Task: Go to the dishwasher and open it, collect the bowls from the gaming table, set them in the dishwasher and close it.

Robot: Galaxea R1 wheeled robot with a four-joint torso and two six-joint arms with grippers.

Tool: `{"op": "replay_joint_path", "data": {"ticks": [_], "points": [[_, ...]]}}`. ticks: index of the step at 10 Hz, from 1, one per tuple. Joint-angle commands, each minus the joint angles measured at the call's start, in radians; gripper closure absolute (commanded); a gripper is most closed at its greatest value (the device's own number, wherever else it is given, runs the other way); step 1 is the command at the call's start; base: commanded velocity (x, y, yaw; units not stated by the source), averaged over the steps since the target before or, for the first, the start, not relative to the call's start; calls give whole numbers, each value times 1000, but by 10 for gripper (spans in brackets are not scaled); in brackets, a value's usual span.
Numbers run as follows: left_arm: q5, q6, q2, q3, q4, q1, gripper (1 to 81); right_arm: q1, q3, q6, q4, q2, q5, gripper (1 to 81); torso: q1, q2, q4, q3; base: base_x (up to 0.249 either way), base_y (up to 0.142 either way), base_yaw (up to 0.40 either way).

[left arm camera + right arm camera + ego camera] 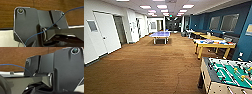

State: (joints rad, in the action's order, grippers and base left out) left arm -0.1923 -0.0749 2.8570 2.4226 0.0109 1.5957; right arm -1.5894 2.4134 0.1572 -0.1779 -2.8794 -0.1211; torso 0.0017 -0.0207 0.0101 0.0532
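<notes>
i'm in a long rec room on brown carpet (146, 67), apparently mid-drive. no dishwasher anywhere, so i can't tell if it's been opened. judging from this, the bowl collecting isn't done: the gaming table (214, 45), the white-topped one with yellowish edge and legs, sits ahead on the right near the blue wall (244, 37), and small orange and blue bits on its top are probably the bowls (210, 41), too blurry to count. loading and closing look left to do.

the gaming table's long axis runs across the view, roughly left to right, angling slightly away, one short end pointing toward the open middle of the room. the foosball table (227, 75) is nearer, bottom right, well apart from it. a blue ping-pong table (160, 35) stands far down the middle.

both wrist views give dark plate, blue cable (55, 22) and carpet; can't tell if either of my grippers is spread or pressed together.
</notes>
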Motion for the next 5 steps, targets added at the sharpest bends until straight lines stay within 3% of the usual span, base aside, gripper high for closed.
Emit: {"op": "replay_joint_path", "data": {"ticks": [1, 5], "points": [[47, 1, -4, -8, -5, -35, 10, 39, -5, -1, -12, 1, 46, 10, 0, 0, 0, 0, 152, 0, 0], [45, 1, 6, -8, -3, -33, 10, 38, -8, 1, -14, -8, 46, 10, -1, 0, 0, 0, 133, 0, 0]]}}
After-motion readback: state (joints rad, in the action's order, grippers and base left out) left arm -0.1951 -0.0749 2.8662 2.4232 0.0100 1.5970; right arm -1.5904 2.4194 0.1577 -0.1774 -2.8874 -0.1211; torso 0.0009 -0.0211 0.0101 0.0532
